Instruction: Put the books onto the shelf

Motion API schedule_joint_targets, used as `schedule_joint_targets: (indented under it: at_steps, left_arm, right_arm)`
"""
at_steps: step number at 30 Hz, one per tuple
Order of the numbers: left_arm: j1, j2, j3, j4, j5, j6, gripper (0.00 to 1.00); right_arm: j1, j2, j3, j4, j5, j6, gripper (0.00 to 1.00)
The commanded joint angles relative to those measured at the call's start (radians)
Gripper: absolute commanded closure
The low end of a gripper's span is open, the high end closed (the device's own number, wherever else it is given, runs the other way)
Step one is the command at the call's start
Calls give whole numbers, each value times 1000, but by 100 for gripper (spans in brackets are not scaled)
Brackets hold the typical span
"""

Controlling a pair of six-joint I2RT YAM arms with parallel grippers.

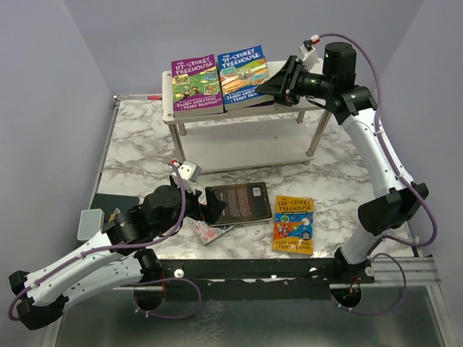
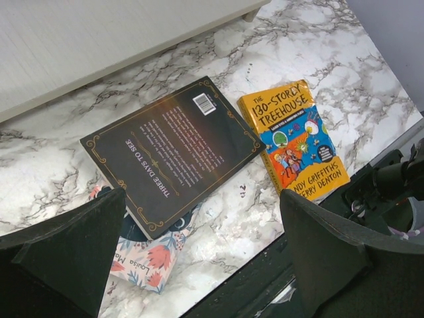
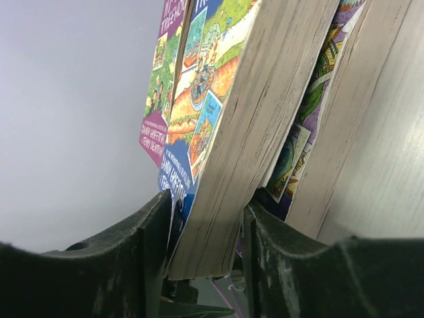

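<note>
Left wrist view: left gripper [image 2: 202, 212], jaws wide open, hovers over dark book [image 2: 172, 149], long axis lower-left to upper-right.

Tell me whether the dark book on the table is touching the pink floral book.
Touching. The left wrist view shows the dark book lying on top of the pink floral book, covering most of it.

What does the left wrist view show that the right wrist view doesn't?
Left wrist only: brown book, orange book and floral book on the marble table, below the open left claw. Right wrist only: blue book clamped in the right claw, purple book beside it. Both: the white shelf.
</note>
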Motion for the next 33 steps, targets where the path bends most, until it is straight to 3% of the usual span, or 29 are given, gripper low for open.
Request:
schedule_joint_targets:
  at_steps: [1,10,22,28,33]
  left_arm:
    - [4,4,-12,12,-6,8,1]
    - [4,4,-12,13,-8,7,1]
    - [4,3,-14,12,-8,4,1]
    - [3,3,-4,10,-27,3,1]
    - [4,35,91,-30,-102,-4,1]
  right_arm:
    - [-3,-47,-1,-6,67,-42,50]
    - [-4,-59,25,-67,136,-77,42]
    - [-3,-144,50,-155,372,-203,38]
    - [-3,-205,21,-140,367,-248,37]
    - [-3,-302,-102,-71,347,-277,37]
